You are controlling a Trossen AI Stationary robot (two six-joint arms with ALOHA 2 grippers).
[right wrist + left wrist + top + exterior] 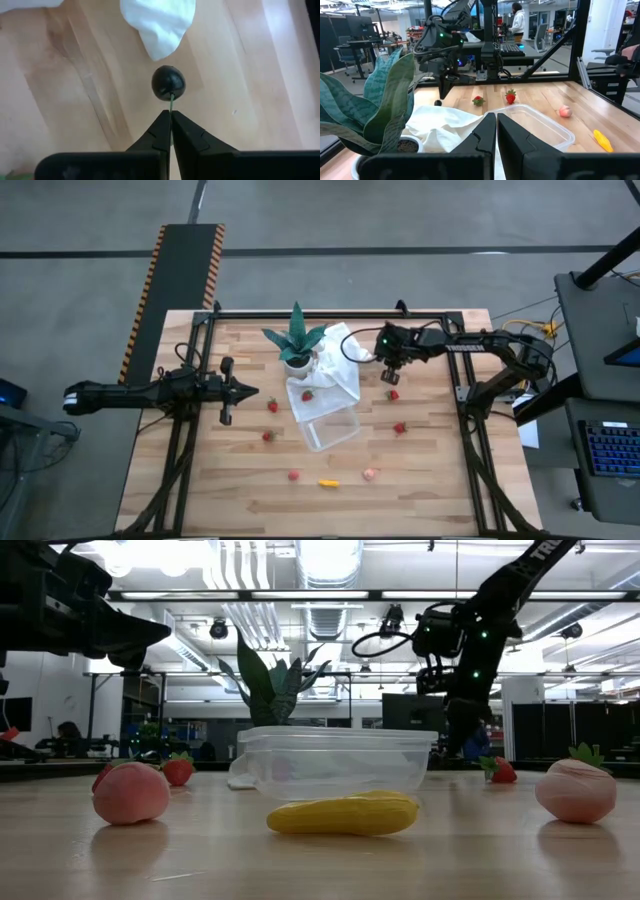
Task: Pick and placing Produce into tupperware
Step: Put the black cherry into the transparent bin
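Note:
The clear tupperware (330, 430) stands on the table's middle, beside a white cloth (325, 375). Red strawberries (272, 406) (399, 427) lie scattered on the wood. One strawberry (308, 394) lies on the cloth. A yellow piece (328, 481) and a pale pink piece (371, 474) lie nearer the near edge. My right gripper (170, 114) points down right of the cloth, shut on the dark fruit (168, 83). My left gripper (245, 391) hovers shut and holds nothing, left of the tupperware. My right gripper pinches the dark fruit's thin green stem (171, 102) between its two fingertips, coming from above and pointing down. The round fruit sits just beyond the fingertips, stem upward. Whether it rests on the table or is lifted clear, I cannot tell.
A green spiky plant in a white pot (296, 340) stands on the cloth's far end, left of my right gripper. A strawberry (393, 394) lies just near-side of the right gripper. Black frame rails run along the table's edges. A person stands in the room beyond the table.

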